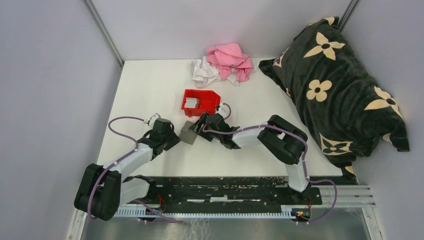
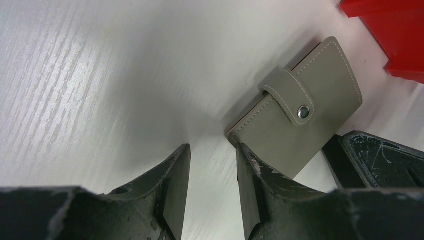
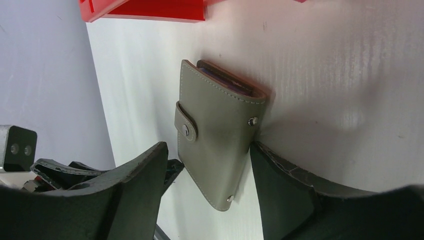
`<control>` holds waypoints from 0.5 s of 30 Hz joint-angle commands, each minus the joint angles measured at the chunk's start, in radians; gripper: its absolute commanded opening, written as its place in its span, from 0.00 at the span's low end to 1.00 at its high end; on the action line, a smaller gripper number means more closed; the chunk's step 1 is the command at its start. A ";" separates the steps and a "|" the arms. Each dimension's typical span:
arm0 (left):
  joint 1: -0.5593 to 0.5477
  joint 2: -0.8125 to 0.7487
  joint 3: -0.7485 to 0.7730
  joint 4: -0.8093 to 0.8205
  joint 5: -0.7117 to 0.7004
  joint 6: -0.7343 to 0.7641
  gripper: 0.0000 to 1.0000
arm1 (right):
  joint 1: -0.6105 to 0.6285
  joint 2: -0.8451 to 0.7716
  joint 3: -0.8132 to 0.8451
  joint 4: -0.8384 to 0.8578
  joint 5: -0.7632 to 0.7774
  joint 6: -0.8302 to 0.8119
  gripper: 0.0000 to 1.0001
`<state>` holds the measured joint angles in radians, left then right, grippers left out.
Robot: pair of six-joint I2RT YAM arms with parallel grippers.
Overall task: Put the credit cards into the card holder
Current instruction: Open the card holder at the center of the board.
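Wallet (image 1: 188,133) lies closed just beside the bin (image 1: 207,97) in the top view; cards (image 1: 191,103) sit inside the bin. Left wrist: left gripper (image 2: 212,150) spread, empty. Right wrist: right gripper (image 3: 209,150) spread astride the wallet, 1 finger (image 3: 280,185) touching its edge.

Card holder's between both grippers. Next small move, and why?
Probably close the right gripper on the card holder and turn it toward the left gripper: the card holder is still snapped shut, the right gripper brackets it, and the left gripper's jaws are empty.
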<state>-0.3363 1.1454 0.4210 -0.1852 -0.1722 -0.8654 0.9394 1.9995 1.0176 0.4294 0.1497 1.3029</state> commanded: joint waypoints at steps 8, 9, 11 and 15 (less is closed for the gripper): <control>-0.003 0.032 -0.038 -0.007 0.050 -0.018 0.46 | -0.003 0.112 0.035 -0.007 -0.021 0.021 0.64; -0.003 0.029 -0.043 -0.007 0.052 -0.018 0.45 | -0.003 0.117 0.036 0.004 -0.026 0.021 0.62; -0.003 0.024 -0.054 -0.007 0.055 -0.018 0.45 | -0.003 0.126 0.035 0.019 -0.034 0.022 0.57; -0.002 0.031 -0.068 0.003 0.071 -0.021 0.44 | -0.004 0.150 0.051 0.041 -0.076 0.006 0.43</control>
<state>-0.3363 1.1534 0.4004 -0.1238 -0.1432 -0.8661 0.9352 2.0876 1.0592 0.5205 0.1223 1.3346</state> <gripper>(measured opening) 0.443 0.484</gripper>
